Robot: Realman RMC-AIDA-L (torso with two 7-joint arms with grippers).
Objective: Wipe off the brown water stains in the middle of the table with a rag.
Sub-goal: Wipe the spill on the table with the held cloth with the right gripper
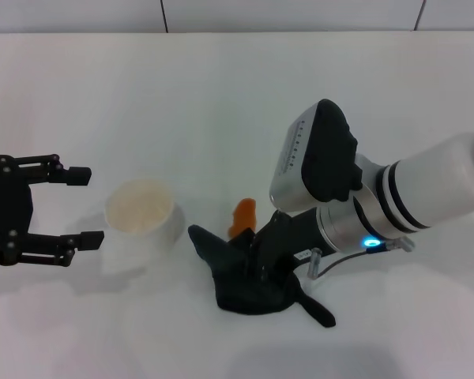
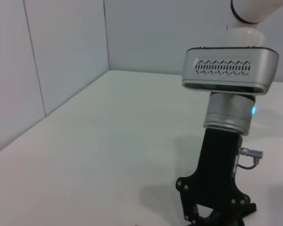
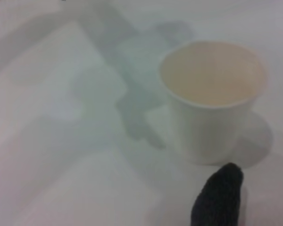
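The rag lies bunched on the white table at front centre, its thin tail trailing to the right. My right gripper points down into the rag and is shut on it. The brown water stain is a small orange blot just beyond the rag, touching its far edge. A dark corner of the rag shows in the right wrist view. The left wrist view shows my right gripper standing on the table. My left gripper is open and empty at the far left.
A white paper cup with a pale beige inside stands between my left gripper and the rag; it also shows in the right wrist view. A grey wall runs along the table's far edge.
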